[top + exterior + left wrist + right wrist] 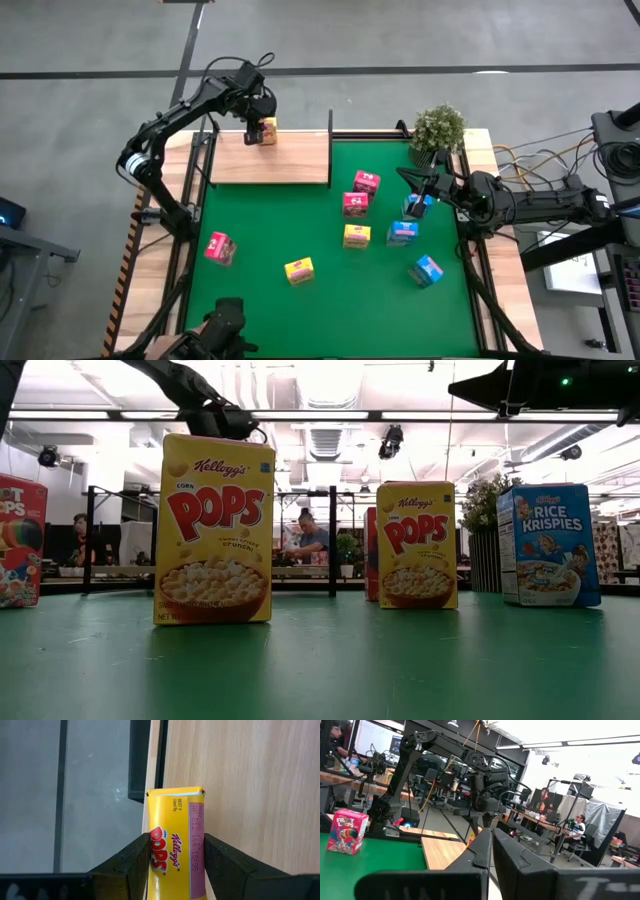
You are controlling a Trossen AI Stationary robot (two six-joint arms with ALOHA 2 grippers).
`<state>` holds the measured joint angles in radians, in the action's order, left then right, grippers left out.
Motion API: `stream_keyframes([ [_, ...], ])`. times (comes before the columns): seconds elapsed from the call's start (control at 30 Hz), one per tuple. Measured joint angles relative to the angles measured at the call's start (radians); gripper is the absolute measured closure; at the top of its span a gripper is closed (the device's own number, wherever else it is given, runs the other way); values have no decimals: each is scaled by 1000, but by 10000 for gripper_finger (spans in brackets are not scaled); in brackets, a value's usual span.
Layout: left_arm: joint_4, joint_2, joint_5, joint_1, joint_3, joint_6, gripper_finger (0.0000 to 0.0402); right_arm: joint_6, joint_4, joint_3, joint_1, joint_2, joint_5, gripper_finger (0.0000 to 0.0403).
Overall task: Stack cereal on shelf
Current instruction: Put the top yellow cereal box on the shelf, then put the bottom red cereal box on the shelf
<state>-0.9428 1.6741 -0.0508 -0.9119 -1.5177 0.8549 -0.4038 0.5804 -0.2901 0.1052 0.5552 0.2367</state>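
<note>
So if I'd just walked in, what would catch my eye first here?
Probably the left pincer, closed on a small yellow cardboard cereal box over the far edge of the light-wood shelf board. Next, the bright little boxes strewn across the green mat: pink, yellow and blue. The right pincer waits shut at the mat's right side, near a small potted plant.
</note>
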Motion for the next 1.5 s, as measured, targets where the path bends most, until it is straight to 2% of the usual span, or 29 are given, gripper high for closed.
stream_keyframes([
  [0.27, -5, 0, 5, 0, 0, 17, 238, 0, 0, 0, 0, 0, 0, 394],
  [0.63, -4, 5, 17, 0, 0, 18, 182, 0, 0, 0, 0, 0, 0, 394],
  [0.93, -65, -5, 50, 5, -54, -34, 176, -13, 0, 0, 0, 0, 0, 394],
  [1.1, -171, -6, 50, 30, -134, -154, 176, -27, 7, -2, 0, 0, 0, 394],
  [1.23, -259, -7, 42, 81, -217, -322, 176, -27, 2, -21, 0, 0, -1, 394],
  [1.5, -423, -33, 10, 291, -323, -711, 176, -53, 0, -26, 0, 0, -4, 394],
])
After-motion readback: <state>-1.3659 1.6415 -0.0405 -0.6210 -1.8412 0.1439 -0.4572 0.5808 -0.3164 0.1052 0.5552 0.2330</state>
